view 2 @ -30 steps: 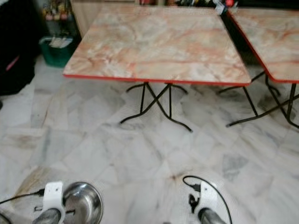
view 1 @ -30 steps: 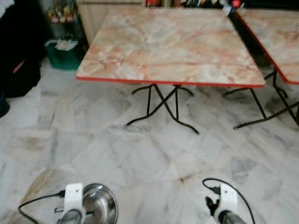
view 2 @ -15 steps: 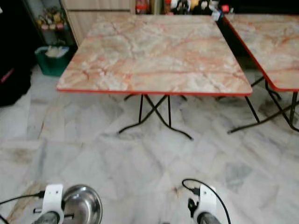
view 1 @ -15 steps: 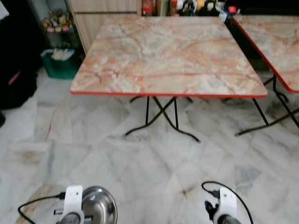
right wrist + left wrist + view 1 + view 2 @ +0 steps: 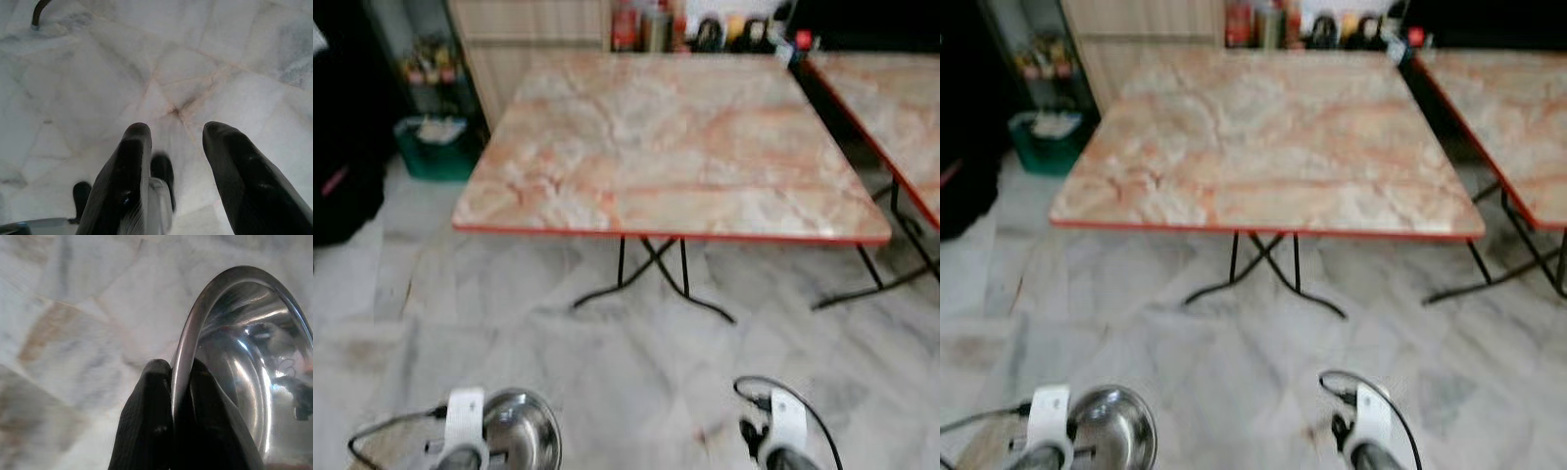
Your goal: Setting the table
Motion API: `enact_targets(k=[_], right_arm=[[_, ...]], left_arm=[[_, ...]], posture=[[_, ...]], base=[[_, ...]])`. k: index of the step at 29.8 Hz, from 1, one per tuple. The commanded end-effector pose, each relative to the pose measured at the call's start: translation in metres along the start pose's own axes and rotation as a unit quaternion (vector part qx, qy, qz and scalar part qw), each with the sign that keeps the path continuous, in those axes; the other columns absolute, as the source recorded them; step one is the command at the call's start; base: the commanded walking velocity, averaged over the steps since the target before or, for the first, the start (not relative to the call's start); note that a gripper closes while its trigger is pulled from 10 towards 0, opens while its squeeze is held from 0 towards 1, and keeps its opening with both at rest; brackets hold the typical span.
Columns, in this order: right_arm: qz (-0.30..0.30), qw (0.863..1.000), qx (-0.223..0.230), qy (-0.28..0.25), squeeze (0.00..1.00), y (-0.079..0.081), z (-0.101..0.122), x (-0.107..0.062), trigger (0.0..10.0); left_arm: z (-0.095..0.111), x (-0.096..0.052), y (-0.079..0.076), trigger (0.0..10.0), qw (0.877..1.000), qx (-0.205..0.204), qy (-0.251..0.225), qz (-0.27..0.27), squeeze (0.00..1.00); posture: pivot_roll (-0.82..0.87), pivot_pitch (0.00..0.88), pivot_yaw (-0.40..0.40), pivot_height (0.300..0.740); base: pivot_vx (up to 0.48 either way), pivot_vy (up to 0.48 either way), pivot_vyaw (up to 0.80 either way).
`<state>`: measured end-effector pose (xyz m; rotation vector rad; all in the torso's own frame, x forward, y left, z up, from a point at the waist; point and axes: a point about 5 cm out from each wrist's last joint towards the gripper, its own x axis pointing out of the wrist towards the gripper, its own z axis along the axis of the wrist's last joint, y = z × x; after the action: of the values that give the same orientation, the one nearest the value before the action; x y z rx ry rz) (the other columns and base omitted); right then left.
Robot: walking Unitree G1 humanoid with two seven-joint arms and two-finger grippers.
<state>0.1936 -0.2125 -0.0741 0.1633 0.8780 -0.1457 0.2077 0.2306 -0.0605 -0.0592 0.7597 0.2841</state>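
A shiny steel bowl point(image 5: 521, 441) hangs low at my left side, over the marble floor. My left gripper point(image 5: 175, 369) is shut on the bowl point(image 5: 244, 357), one black finger on each side of its rim. At my right side the right gripper point(image 5: 176, 134) stands open above the floor, with nothing between its fingers point(image 5: 124, 171). Ahead stands a square folding table point(image 5: 675, 147) with a bare pink marble-pattern top, a red edge and crossed black legs.
A second table of the same kind point(image 5: 891, 98) stands close on the right. A green basket point(image 5: 435, 147) and a dark bulky shape point(image 5: 342, 176) sit at the left by a wooden cabinet. Bottles and jars point(image 5: 646, 29) line the back behind the table.
The view has shifted: the table now looks nearer and larger and more of the back wall shows. The bowl stays in the left gripper and the right gripper stays open.
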Motion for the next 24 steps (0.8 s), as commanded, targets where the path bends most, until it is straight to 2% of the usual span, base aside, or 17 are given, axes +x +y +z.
enact_targets(k=[1,6,14,24], right_arm=[[-0.007,1.0,0.0,0.0,0.0,-0.0042,-0.0005,-0.0008,10.0],[-0.009,1.0,0.001,-0.001,0.0,-0.0046,-0.0003,-0.0008,10.0],[-0.011,1.0,0.001,-0.004,0.0,-0.006,0.0002,-0.0011,10.0],[-0.013,1.0,0.01,-0.009,0.0,-0.0035,-0.0003,-0.0009,10.0]], left_arm=[[-0.0061,-0.0012,0.0023,10.0,1.0,-0.025,0.014,0.003,0.0],[-0.004,-0.0004,0.0044,10.0,0.999,-0.05,0.013,0.008,0.0],[-0.0007,-0.0001,-0.0008,10.0,0.999,-0.054,-0.002,0.0,0.0],[0.0013,0.0002,0.0012,10.0,0.998,-0.06,-0.005,-0.002,0.0]], posture=[[0.06,0.087,-0.011,0.74],[0.06,0.087,-0.013,0.74],[0.05,0.092,-0.02,0.74],[0.03,0.094,-0.006,0.74]], base=[[0.0,0.0,0.0],[0.0,0.0,0.0],[0.0,0.0,0.0],[0.0,0.0,0.0]])
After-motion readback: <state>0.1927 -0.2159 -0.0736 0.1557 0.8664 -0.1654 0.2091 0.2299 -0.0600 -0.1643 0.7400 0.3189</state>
